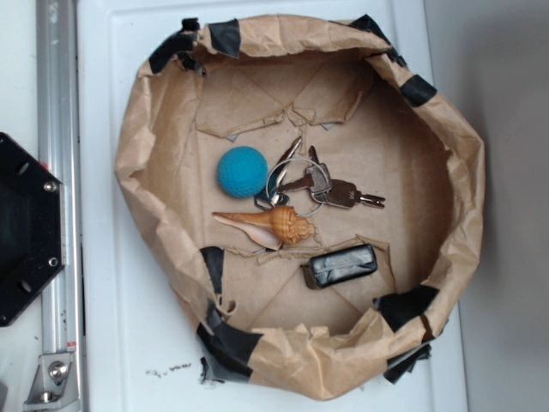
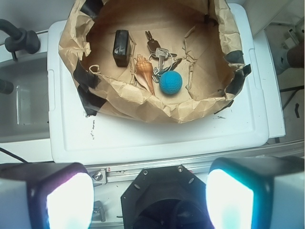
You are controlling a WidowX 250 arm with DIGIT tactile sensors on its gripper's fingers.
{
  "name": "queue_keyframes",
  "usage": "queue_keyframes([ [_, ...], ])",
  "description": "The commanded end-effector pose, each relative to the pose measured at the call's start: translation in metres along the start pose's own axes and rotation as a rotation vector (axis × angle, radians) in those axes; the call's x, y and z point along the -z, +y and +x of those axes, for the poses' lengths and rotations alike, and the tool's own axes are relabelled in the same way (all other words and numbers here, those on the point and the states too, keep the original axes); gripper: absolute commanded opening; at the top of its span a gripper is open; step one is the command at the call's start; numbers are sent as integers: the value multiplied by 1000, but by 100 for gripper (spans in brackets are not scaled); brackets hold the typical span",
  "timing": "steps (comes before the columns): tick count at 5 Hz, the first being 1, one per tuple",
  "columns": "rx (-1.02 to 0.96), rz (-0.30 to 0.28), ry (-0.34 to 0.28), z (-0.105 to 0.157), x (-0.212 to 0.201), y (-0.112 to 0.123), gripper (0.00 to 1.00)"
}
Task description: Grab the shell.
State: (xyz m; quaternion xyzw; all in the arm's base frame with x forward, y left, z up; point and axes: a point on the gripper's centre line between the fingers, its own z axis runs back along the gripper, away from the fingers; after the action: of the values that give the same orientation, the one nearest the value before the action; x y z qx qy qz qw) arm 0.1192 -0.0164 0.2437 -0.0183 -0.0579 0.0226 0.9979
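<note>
The orange-tan spiral shell [image 1: 273, 224] lies on the floor of a brown paper basin [image 1: 137, 146], its pale tail pointing left, just below the teal ball [image 1: 242, 171]. In the wrist view the shell [image 2: 144, 70] sits between the black box and the ball. My gripper [image 2: 149, 200] is high above the robot base, far back from the basin, its two glowing pads [image 2: 66, 198] wide apart. It is open with nothing between the fingers. The gripper does not appear in the exterior view.
Silver keys on a ring [image 1: 322, 186] lie right of the ball, touching the shell's knobby end. A black taped box [image 1: 341, 264] rests below the shell. The basin's crumpled walls stand on a white lid [image 1: 103, 326]. The black robot base [image 1: 26, 227] and a metal rail [image 1: 58, 129] are at left.
</note>
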Motion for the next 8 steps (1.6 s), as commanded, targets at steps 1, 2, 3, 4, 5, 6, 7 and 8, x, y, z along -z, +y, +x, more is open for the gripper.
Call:
queue_keyframes([
  [1,0,0,0,0,0,0,100],
  [2,-60,27,-32,37,27,10,100],
  [3,-285,131,45,71,57,35,100],
  [4,-241,41,35,97,74,45,100],
  [5,-102,-60,19,115,105,45,100],
  [6,87,-79,14,110,131,21,100],
  [7,309,-57,34,98,159,-4,100],
  [8,357,-13,45,100,189,-13,100],
])
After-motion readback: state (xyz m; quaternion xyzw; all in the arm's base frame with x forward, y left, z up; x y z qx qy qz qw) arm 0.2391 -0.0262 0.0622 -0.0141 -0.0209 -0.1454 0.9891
